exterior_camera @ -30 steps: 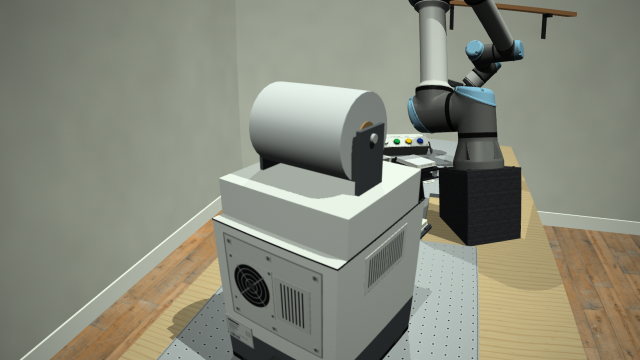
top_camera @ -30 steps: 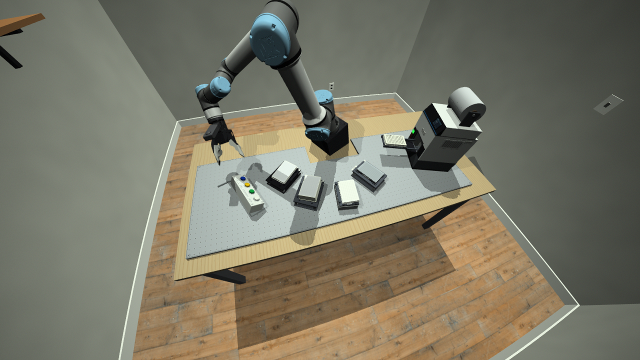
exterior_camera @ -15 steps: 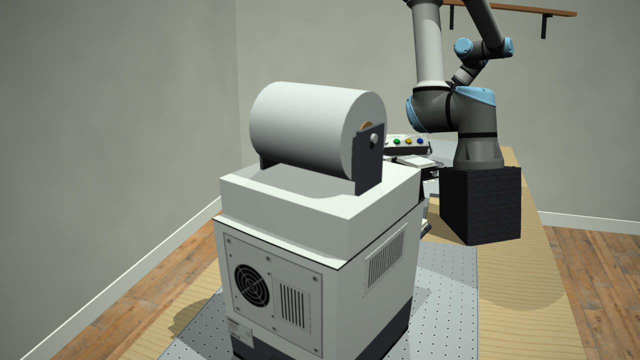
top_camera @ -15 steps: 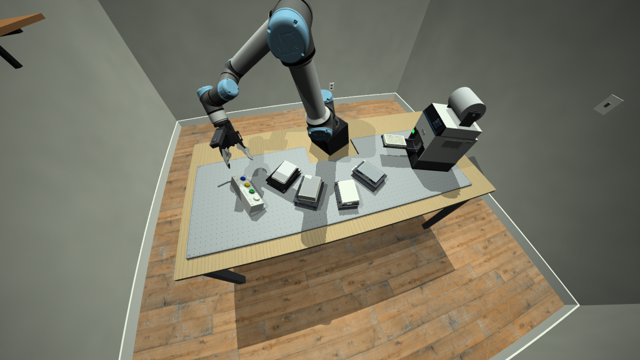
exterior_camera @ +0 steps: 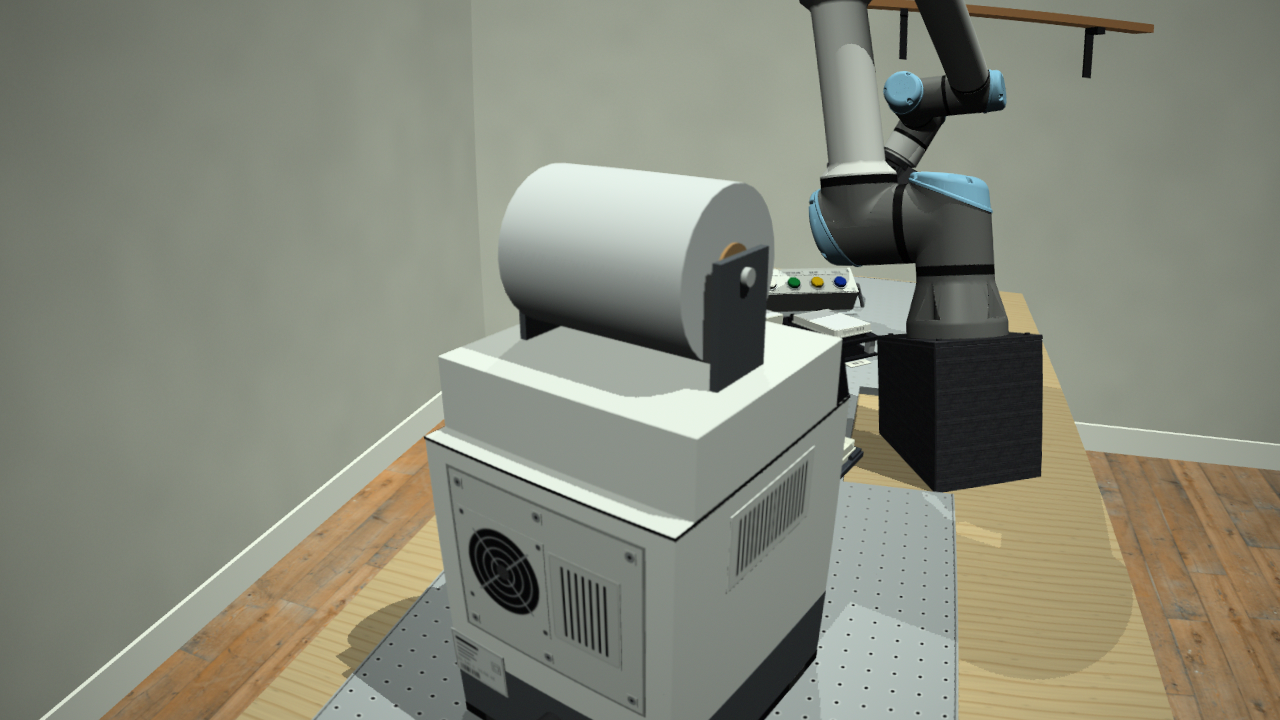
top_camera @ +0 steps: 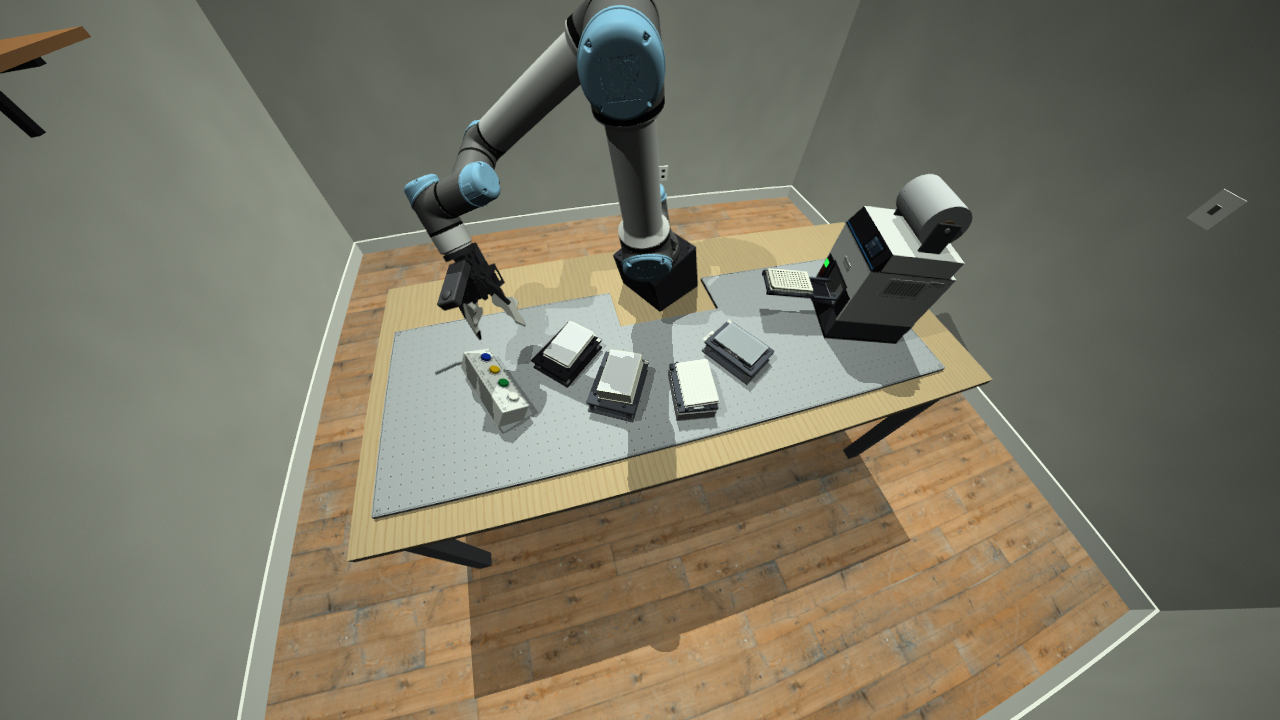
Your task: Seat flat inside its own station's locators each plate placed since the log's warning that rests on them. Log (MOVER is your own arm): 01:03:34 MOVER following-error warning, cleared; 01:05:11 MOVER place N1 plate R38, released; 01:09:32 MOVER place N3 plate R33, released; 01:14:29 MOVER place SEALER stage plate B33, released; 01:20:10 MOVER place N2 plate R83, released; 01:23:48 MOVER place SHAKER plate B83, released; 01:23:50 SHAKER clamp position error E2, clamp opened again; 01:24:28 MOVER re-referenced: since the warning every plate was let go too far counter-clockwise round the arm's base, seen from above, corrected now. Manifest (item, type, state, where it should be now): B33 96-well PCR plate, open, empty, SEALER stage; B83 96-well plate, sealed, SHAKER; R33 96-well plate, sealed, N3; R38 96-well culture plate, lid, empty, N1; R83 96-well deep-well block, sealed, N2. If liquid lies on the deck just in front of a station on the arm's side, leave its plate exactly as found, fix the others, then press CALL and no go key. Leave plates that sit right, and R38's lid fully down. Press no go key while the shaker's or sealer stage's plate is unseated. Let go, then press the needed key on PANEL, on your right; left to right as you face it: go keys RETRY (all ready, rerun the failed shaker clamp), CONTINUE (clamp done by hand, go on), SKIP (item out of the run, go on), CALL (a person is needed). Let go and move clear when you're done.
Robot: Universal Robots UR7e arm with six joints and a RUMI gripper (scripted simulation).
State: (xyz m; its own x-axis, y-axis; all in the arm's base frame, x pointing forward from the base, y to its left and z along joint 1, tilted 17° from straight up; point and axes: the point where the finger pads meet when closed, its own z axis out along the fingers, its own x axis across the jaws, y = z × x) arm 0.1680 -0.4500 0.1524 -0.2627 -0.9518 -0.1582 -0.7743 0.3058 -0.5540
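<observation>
My gripper [top_camera: 493,313] hangs above the tabletop [top_camera: 957,358] behind the key panel [top_camera: 497,392], fingers mostly open on nothing, presumably staged to work the plate [top_camera: 569,346] on its nearest station, which looks skewed off its locators

A small room with plain grey-green walls [top_camera: 179,358], white skirting [top_camera: 286,501] and a wood-plank floor [top_camera: 680,591] holds a pale wooden desk [top_camera: 554,497] on dark legs [top_camera: 452,552], with a brown wall shelf [exterior_camera: 1029,16] on black brackets.
</observation>
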